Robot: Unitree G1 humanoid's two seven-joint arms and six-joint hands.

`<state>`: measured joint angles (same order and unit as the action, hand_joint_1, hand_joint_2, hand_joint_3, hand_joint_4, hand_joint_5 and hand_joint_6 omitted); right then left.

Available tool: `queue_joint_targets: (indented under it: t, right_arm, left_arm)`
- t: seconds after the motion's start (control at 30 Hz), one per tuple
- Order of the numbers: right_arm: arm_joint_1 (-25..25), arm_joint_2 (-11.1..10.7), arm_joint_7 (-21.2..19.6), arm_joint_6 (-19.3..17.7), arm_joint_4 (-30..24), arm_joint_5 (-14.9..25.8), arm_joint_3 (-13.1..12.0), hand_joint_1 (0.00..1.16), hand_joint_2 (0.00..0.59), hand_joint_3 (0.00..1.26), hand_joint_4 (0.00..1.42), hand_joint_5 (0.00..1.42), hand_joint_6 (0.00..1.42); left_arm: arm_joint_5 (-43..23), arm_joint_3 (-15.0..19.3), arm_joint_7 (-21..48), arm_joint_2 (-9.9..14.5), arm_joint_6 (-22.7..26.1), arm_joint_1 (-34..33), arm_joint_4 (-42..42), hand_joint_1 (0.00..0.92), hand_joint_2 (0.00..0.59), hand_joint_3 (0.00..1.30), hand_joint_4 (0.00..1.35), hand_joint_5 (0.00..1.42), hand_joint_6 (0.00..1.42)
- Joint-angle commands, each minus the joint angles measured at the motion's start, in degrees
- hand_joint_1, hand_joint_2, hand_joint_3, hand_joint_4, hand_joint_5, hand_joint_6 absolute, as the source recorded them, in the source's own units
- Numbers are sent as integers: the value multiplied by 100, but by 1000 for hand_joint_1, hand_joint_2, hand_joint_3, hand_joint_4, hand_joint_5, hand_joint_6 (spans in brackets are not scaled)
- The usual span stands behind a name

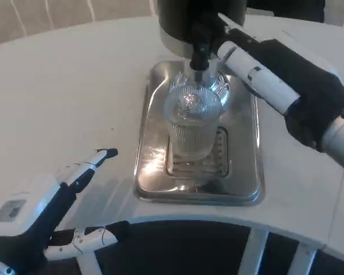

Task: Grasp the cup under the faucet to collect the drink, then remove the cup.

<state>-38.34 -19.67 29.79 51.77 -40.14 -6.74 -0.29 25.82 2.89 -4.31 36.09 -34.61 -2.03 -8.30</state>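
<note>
Head view shows the ribbed clear cup [192, 123] standing on the steel drip tray [246, 172] directly under the faucet [199, 54]; whether drink is flowing I cannot tell. The right hand [241, 48] reaches the faucet, its grasp unclear. The left hand [69, 195], fingers spread and holding nothing, waits left of the tray. Grasping and removing the cup seem still ahead; bare table lies between.

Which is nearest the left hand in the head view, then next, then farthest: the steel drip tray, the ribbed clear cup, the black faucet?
From the left hand:
1. Steel drip tray, its near edge to the hand's right.
2. Ribbed clear cup, standing mid-tray.
3. Black faucet, above the cup, at the back.
</note>
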Motion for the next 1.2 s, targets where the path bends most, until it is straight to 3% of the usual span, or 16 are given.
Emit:
queue_joint_targets:
  t: [0.03,0.37,0.67,1.0,1.2]
  right_arm:
    - [-188,-54,-165,-51,147,212,132,0,580,0,0,0,16]
    - [-329,-172,-319,-177,404,410,400,0,579,0,0,0,16]
    - [-568,-594,-262,-246,374,371,808,0,573,0,0,0,16]
    - [-867,-1132,-108,-904,442,-277,1650,0,552,0,0,0,6]
    - [-843,-1297,61,-1187,356,-697,2029,0,545,0,0,0,0]
  left_arm:
    - [-16,48,76,9,55,125,46,64,89,118,44,130,237]
    - [-30,53,85,5,76,91,24,56,90,118,44,130,237]
    - [-34,13,124,-37,108,2,-34,55,90,118,44,130,237]
    - [-99,43,161,5,102,-32,-147,54,90,126,44,129,237]
    - [-165,85,189,18,82,-23,-196,54,90,127,44,125,237]
